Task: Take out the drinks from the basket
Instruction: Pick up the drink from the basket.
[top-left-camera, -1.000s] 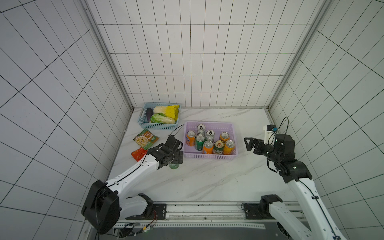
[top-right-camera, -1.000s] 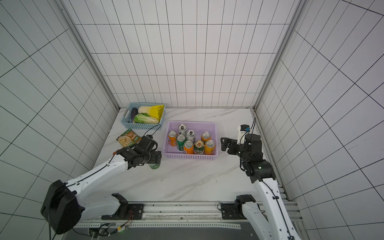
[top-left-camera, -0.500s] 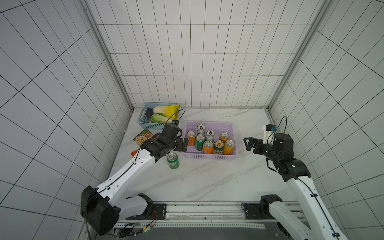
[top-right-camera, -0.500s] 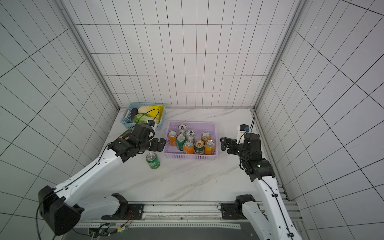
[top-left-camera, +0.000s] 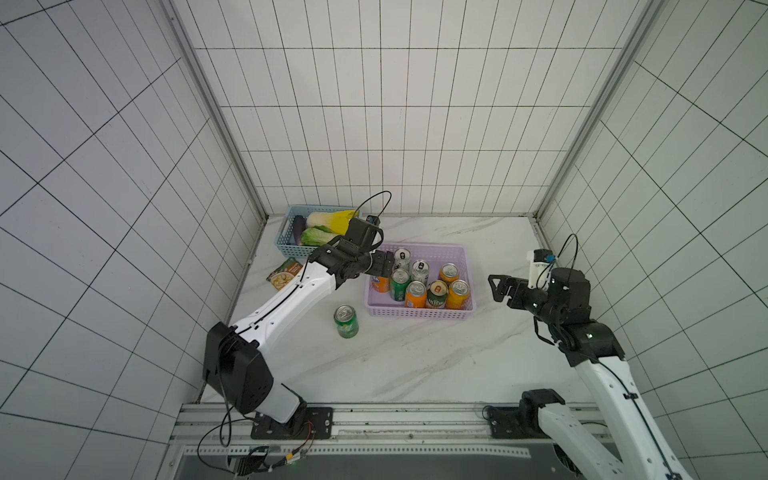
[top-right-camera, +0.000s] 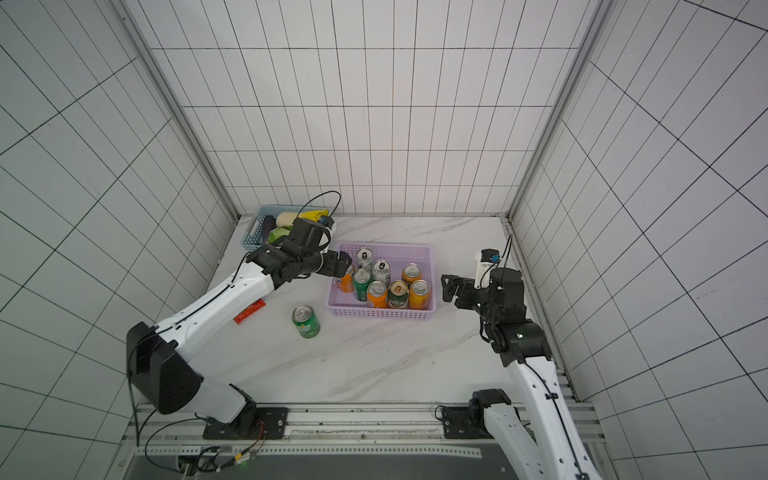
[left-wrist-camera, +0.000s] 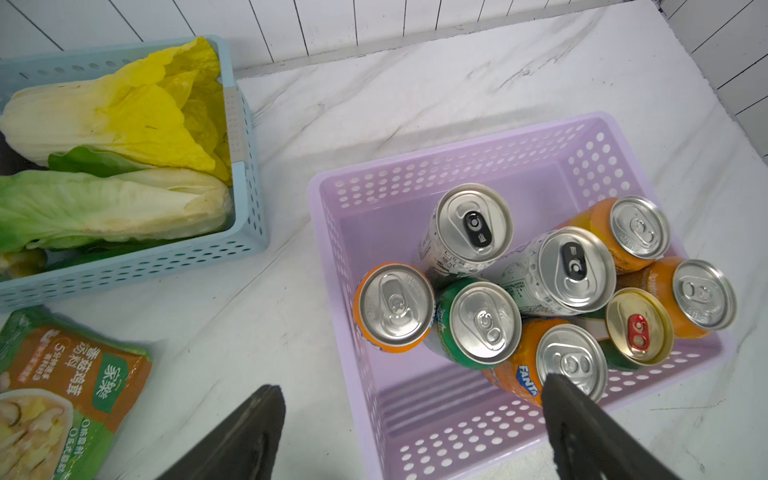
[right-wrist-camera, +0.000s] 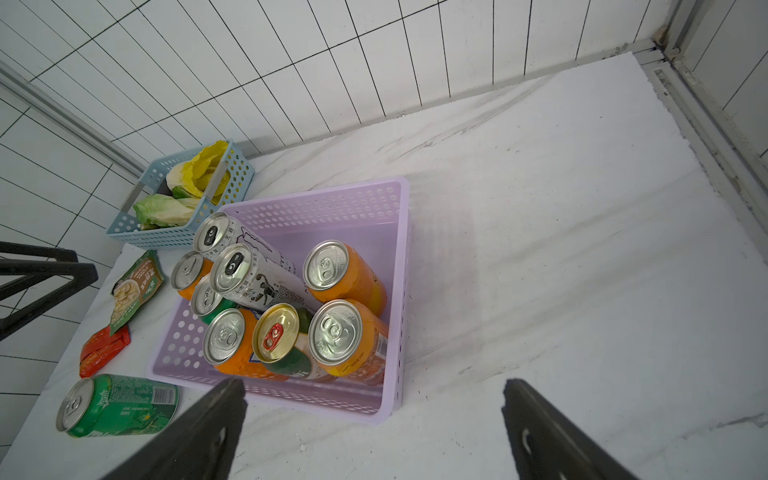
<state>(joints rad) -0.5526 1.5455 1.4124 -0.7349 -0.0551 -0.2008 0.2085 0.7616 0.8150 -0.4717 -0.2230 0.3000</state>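
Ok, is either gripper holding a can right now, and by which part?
Nothing is held. The left gripper is open over the basket, with no can between its jaws. The right gripper is open and empty beside the basket.

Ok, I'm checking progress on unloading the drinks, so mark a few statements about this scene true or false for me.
1. One green can stands on the table outside the purple basket. True.
2. The purple basket holds five cans. False: it holds eight.
3. The right gripper holds an orange can. False: it is open, empty and apart from the basket.
4. The blue basket holds leafy vegetables. True.
5. The left gripper is open. True.
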